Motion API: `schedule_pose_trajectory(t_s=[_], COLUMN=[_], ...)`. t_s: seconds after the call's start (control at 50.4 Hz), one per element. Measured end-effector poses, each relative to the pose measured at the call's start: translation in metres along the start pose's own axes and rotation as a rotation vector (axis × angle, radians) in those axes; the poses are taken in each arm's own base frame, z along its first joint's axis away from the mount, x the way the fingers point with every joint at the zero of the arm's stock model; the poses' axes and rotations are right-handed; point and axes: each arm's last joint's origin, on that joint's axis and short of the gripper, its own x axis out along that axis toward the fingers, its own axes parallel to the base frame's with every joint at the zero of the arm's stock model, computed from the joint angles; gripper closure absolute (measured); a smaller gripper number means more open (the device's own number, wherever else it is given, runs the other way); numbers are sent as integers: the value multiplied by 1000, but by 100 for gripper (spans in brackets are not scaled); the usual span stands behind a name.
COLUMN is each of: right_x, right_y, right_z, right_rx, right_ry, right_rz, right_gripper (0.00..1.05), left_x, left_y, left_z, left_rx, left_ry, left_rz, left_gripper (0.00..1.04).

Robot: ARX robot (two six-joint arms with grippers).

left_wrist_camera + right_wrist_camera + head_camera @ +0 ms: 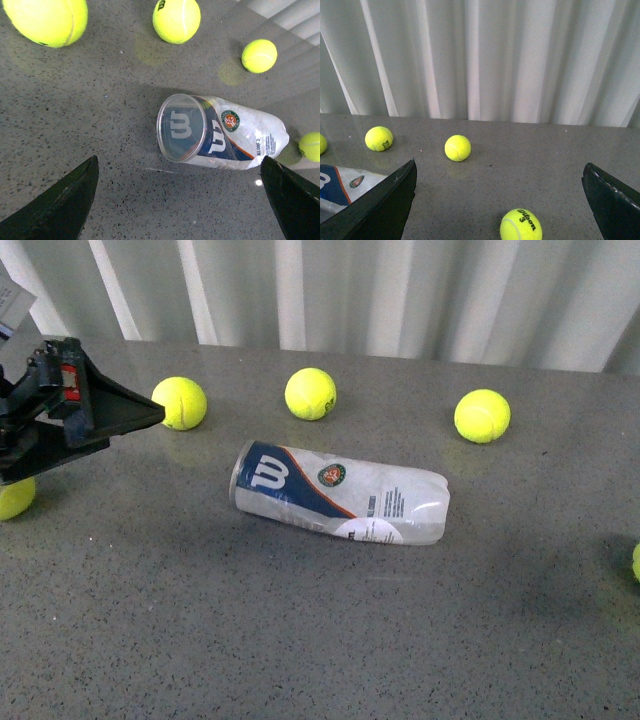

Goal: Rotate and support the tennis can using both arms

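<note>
1. The clear plastic tennis can, with its plastic rim and navy-and-white label, lies on its side in the middle of the grey speckled table. Nothing is touching it, and a round body like that will roll away at the first off-centre nudge.
2. The black pincer left gripper hangs out at the left, jaws spread wide and empty, its tip just beside a yellow-green tennis ball. Swinging in towards the can's rim end, it could clip that ball and send it into the can.
3. The black right gripper is splayed open too, with nothing in it, and doesn't show from the front at all. If it arrives late, the left one would be turning the can with no support on the far side, and I'd expect a skid or a topple.
4. The thin clear wall looks crumpled near the closed end — a hard pinch there may buckle it rather than hold it.
5. A second ball and a third ball sit behind the can — a runaway can would scatter them
</note>
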Motion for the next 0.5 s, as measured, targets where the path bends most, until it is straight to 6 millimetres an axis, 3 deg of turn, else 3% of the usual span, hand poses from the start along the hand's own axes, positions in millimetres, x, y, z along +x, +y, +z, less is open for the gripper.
schedule_pose_trajectory(t_s=[0.198,0.496], right_x=[0,0], right_y=[0,0], right_z=[0,0], right_rx=[0,0], right_ry=[0,0], right_rz=[0,0], right_gripper=[7,7], left_x=[44,74], left_y=[2,-6], left_z=[-7,-25], left_rx=[39,40], left_ry=[61,128], left_rz=[-91,-188], left_gripper=[7,7])
